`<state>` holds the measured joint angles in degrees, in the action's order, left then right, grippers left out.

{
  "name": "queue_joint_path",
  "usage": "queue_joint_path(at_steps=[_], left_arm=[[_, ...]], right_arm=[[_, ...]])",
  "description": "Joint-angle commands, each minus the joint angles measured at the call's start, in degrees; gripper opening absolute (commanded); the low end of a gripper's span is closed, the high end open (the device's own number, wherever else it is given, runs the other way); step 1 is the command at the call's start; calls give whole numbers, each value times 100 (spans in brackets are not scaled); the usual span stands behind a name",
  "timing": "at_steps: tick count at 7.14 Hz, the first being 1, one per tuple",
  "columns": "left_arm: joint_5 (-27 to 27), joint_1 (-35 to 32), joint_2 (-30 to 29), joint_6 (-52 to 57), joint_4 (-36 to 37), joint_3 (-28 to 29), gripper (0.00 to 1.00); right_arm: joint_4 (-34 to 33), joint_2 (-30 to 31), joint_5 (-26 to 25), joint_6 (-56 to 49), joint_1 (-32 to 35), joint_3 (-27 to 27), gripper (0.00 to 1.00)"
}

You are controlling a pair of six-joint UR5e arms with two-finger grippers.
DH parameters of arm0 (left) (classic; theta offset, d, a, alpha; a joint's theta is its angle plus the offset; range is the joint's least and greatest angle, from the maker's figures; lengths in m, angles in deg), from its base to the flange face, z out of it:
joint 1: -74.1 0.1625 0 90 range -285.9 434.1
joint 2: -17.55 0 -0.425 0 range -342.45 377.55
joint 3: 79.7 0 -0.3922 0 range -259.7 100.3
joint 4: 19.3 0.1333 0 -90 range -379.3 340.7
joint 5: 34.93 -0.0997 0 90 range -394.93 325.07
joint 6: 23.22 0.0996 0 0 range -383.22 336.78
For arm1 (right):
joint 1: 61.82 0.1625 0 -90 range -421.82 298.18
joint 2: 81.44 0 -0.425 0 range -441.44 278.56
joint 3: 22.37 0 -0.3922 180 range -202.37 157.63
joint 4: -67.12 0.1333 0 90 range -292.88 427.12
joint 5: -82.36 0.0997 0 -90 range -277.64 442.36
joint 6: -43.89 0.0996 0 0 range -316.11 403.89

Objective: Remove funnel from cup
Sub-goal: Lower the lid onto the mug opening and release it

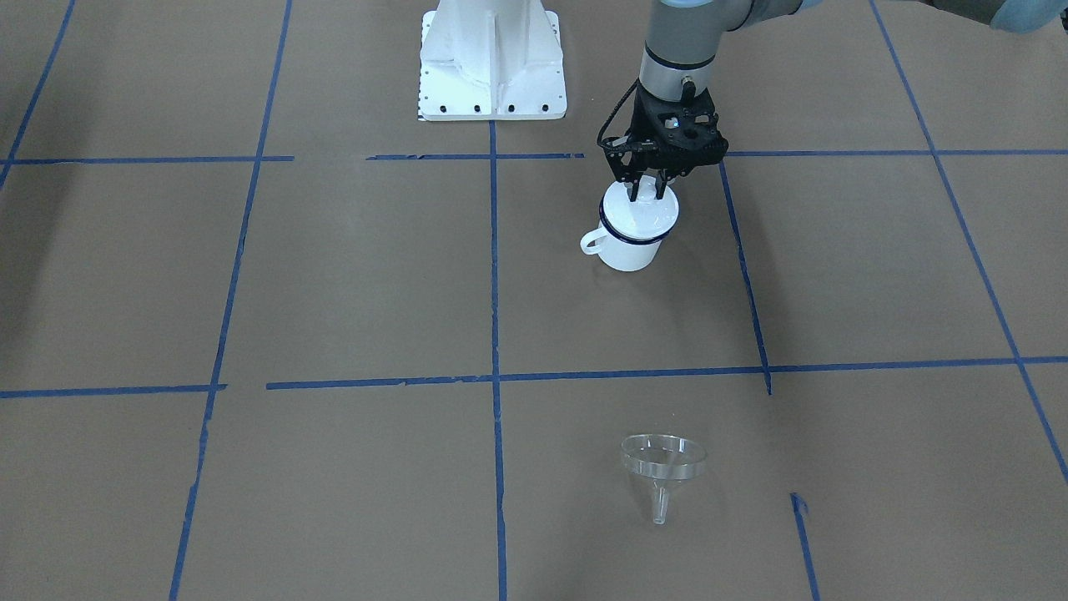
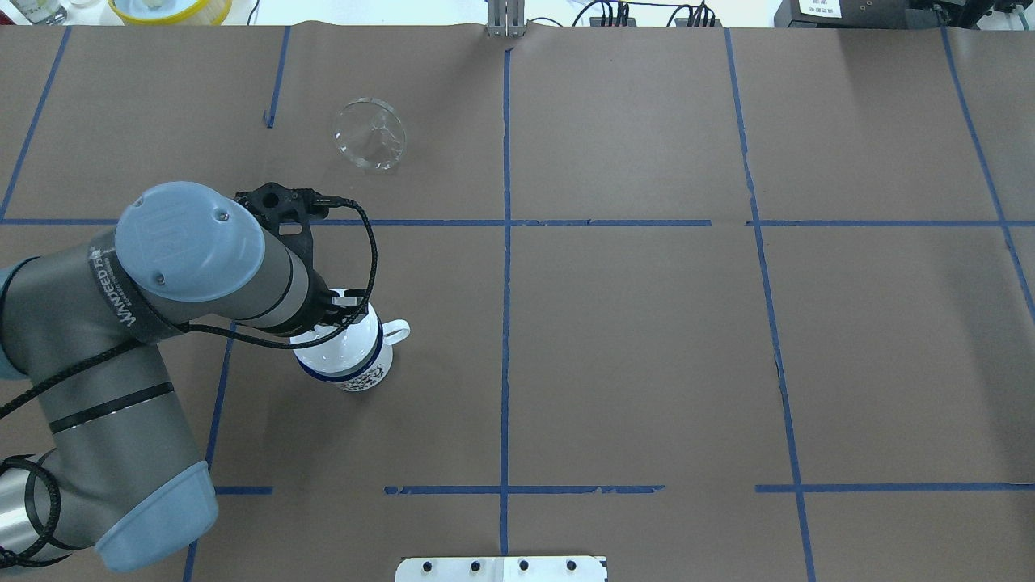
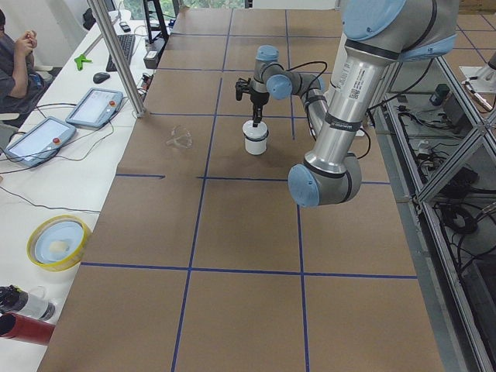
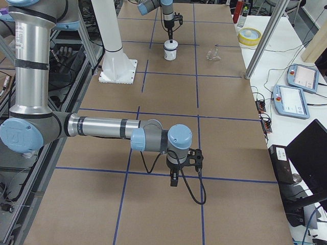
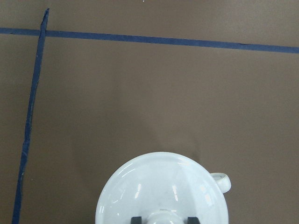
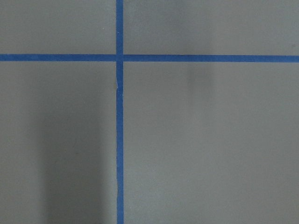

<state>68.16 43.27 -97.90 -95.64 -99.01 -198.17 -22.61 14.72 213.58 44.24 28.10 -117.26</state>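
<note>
The white enamel cup (image 1: 627, 247) with a dark blue rim stands upright on the brown paper, handle (image 5: 220, 181) out to one side. A white round lid (image 1: 639, 210) with a knob covers its mouth. My left gripper (image 1: 649, 190) points straight down over it, fingers closed on either side of the knob, as the left wrist view (image 5: 163, 218) shows. The clear funnel (image 1: 663, 467) lies apart on the table on the operators' side, outside the cup; it also shows in the overhead view (image 2: 370, 134). My right gripper (image 4: 174, 179) hangs over bare paper far from both; it is empty, but I cannot tell whether it is open or closed.
Blue tape lines (image 1: 494, 275) divide the brown table cover into squares. The white robot base (image 1: 492, 63) stands behind the cup. A yellow-rimmed bowl (image 3: 56, 242), bottles and tablets lie on the operators' side table.
</note>
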Motion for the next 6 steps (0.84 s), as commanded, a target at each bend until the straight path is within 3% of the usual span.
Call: queue_joint_path(at_steps=[1,6], left_arm=[[0,7,13,0,0,26,0],[0,16,-13,0,-18,149,0]], right_arm=[[0,0,0,0,0,-2,100],[0,0,0,0,0,-2,100]])
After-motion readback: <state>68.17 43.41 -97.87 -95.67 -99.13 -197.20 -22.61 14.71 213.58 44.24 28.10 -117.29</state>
